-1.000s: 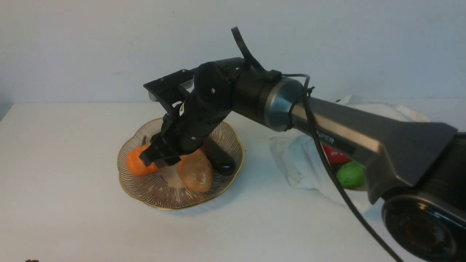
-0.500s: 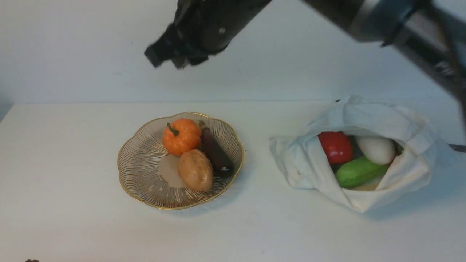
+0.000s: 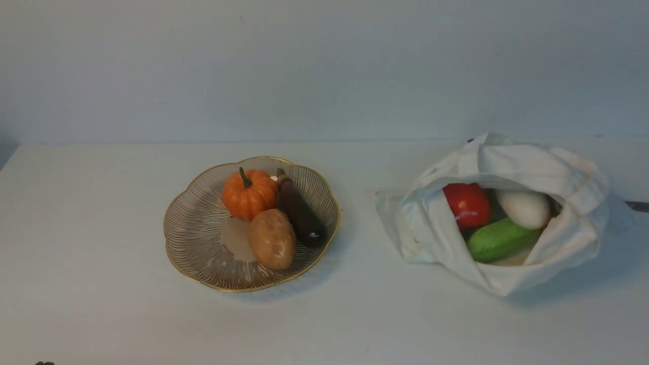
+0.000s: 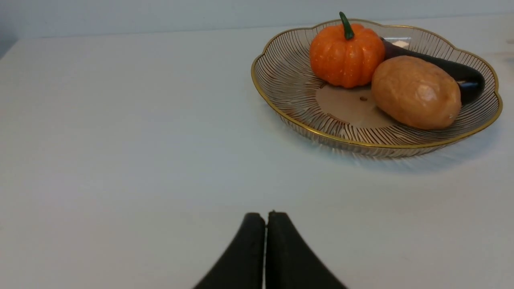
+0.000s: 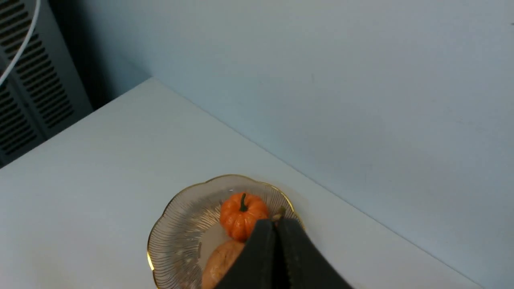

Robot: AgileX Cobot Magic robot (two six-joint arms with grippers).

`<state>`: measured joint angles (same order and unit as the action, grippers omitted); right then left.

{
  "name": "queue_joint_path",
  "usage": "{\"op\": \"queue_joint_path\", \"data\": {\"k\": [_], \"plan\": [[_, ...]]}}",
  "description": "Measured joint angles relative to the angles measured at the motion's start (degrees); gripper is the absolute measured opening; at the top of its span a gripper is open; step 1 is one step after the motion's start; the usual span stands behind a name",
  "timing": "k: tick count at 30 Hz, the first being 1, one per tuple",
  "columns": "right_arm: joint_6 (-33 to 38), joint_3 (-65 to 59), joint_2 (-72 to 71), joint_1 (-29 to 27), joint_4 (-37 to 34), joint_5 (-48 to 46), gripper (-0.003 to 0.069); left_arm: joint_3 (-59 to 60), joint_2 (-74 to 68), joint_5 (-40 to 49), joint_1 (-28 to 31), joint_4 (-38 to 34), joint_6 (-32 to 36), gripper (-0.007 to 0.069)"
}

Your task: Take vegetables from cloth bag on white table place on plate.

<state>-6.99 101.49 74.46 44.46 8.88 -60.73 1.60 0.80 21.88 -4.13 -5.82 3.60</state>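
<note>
The gold-rimmed glass plate (image 3: 197,238) sits left of centre on the white table (image 3: 101,304). It holds an orange pumpkin (image 3: 249,194), a brown potato (image 3: 272,238) and a dark eggplant (image 3: 300,213). To the right lies the cloth bag (image 3: 512,162), its mouth showing a red tomato (image 3: 467,204), a white oval vegetable (image 3: 524,208) and a green cucumber (image 3: 499,238). Neither arm shows in the front view. My left gripper (image 4: 265,214) is shut and empty, low over the table short of the plate (image 4: 277,86). My right gripper (image 5: 276,221) is shut and empty, high above the plate (image 5: 176,241) and pumpkin (image 5: 242,214).
A wall runs along the table's far edge (image 3: 324,141). A dark louvred cabinet (image 5: 36,88) stands past the table's left end in the right wrist view.
My right arm let go of the pumpkin on the plate, rose and drew back out of the front view, and its jaws went from open to shut. The bag's contents are now unobstructed.
</note>
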Motion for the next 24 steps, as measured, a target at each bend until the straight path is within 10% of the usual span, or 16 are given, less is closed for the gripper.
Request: {"op": "queue_joint_path", "data": {"k": [11, 24], "plan": [[-8.12, -42.64, -30.53, 0.00, 1.22, 30.12, -0.0012, 0.00, 0.00, 0.00, 0.00, 0.00, 0.00, -0.0008], [-8.77, -52.62, -40.49, 0.00, -2.94, 33.81, -0.0013, 0.00, 0.00, 0.00, 0.00, 0.00, 0.00, -0.0008]]}}
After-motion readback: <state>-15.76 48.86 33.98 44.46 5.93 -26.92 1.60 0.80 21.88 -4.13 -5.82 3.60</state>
